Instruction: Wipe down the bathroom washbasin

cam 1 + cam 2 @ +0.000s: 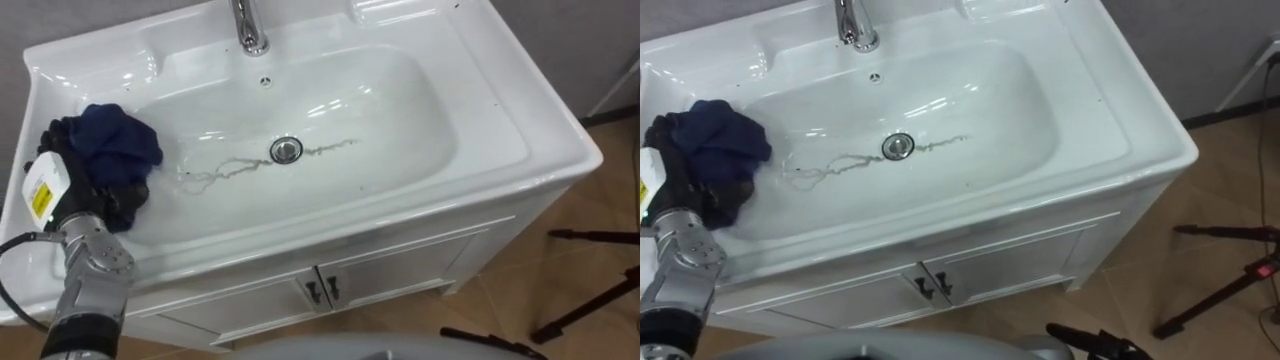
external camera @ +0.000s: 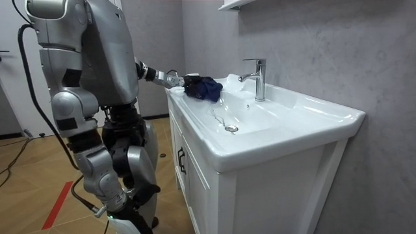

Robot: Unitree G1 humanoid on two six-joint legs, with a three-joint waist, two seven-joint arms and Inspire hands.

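A white basin (image 1: 470, 150) sits in a white vanity, with a chrome drain (image 1: 286, 150) at its middle and a grey wavy streak (image 1: 225, 172) of dirt running across the bottom. A crumpled dark blue cloth (image 1: 118, 140) lies on the basin's left slope. My left hand (image 1: 75, 180) is on the left rim, its dark fingers curled into the cloth. In the room view the cloth (image 2: 203, 88) and the left hand (image 2: 174, 79) are at the far end of the basin from the camera. I stand at the vanity's front.
A chrome tap (image 1: 248, 25) rises at the back rim, with an overflow hole (image 1: 265, 81) below it. Cabinet doors with small dark handles (image 1: 322, 290) are under the basin. Black tripod legs (image 1: 590, 240) stand on the wooden floor to the right.
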